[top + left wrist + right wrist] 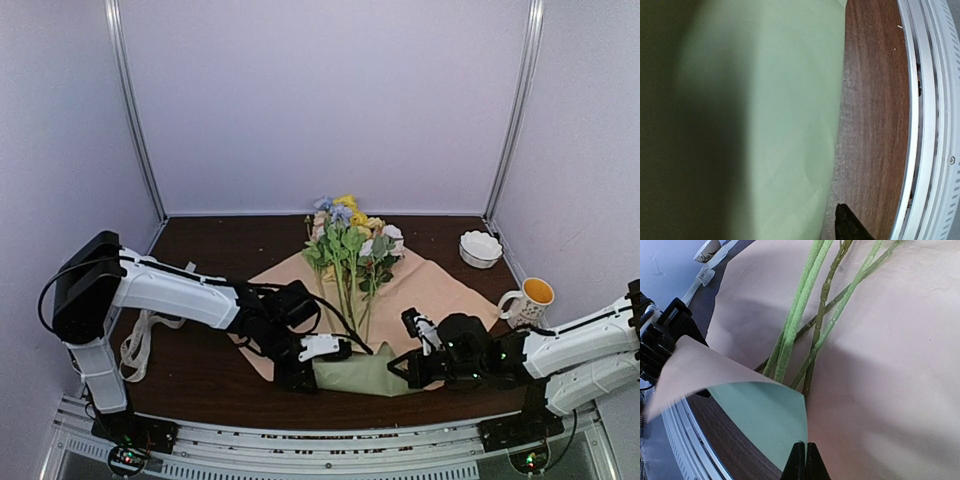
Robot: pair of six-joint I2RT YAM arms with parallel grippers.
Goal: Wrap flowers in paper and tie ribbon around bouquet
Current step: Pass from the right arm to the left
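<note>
Overhead only: blooms of flowers (352, 248)

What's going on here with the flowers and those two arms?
Two robot arms are wrapping flowers in paper. They lie on its tan side, and the near corner is folded up over the stems, green side showing. The right end effector is shut on that fold's edge; the left end effector is at its other end. The ribbon lies untouched beside the left arm.
</note>
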